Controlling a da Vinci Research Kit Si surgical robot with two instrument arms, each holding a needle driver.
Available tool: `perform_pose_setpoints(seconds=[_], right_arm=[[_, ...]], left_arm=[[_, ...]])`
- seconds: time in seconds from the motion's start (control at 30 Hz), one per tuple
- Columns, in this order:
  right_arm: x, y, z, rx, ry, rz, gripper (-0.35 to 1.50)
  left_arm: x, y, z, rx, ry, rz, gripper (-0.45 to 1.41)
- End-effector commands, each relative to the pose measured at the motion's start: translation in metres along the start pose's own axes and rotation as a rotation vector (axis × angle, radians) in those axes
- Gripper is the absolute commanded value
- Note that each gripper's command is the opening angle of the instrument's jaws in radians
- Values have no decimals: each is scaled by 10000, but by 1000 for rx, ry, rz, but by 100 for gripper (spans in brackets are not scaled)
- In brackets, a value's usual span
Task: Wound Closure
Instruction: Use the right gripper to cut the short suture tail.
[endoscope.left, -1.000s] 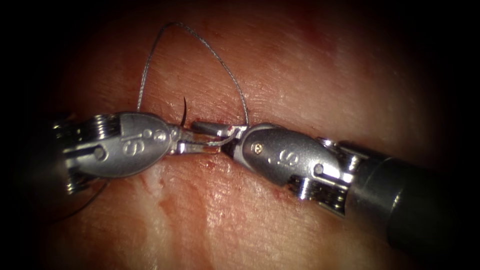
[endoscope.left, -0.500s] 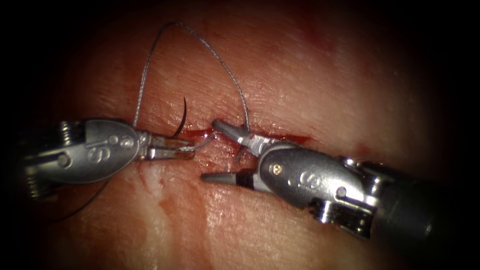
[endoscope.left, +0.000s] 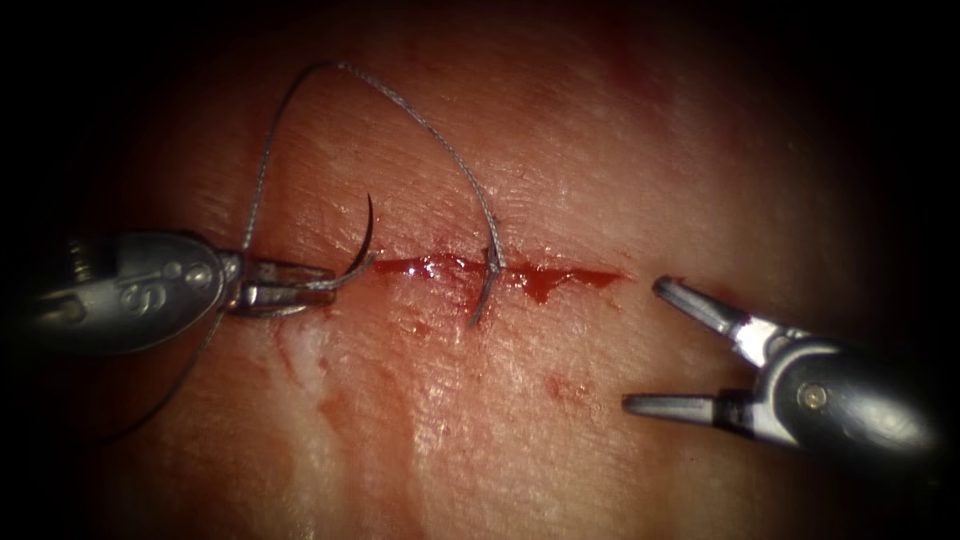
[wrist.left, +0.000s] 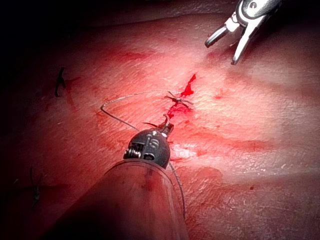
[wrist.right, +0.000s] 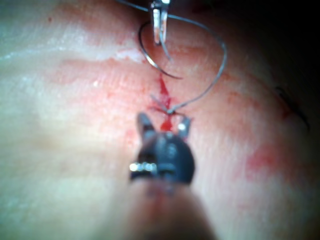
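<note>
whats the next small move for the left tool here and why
Probably keep drawing the left tool leftward: it holds a short end of grey thread, the dark curved needle lies on the skin, the grey braided thread arcs slack to the red cut, and the right tool is open, empty.

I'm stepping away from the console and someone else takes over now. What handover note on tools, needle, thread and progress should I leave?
Left tool: jaws shut on the grey thread, near its end; the needle is out of the tissue.
Right tool: jaws open, holding nothing, right of the cut.
Thread: arcs from the needle to a stitch across the cut.
Done: one thread pass.
Left: the cut is open, with red fluid.
</note>
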Motion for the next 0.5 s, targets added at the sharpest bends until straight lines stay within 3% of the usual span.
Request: perform_pose_setpoints(seconds=[0.03,0.33,0.5], right_arm=[[-4,4,4,-8,-1,0,125],[-10,-1,11,-11,4,7,125],[-15,-5,18,-11,13,14,125]], left_arm=[[0,-1,6,1,13,-5,-45],[-6,31,4,-49,75,-36,-45],[-25,43,4,-53,76,-53,-45]])
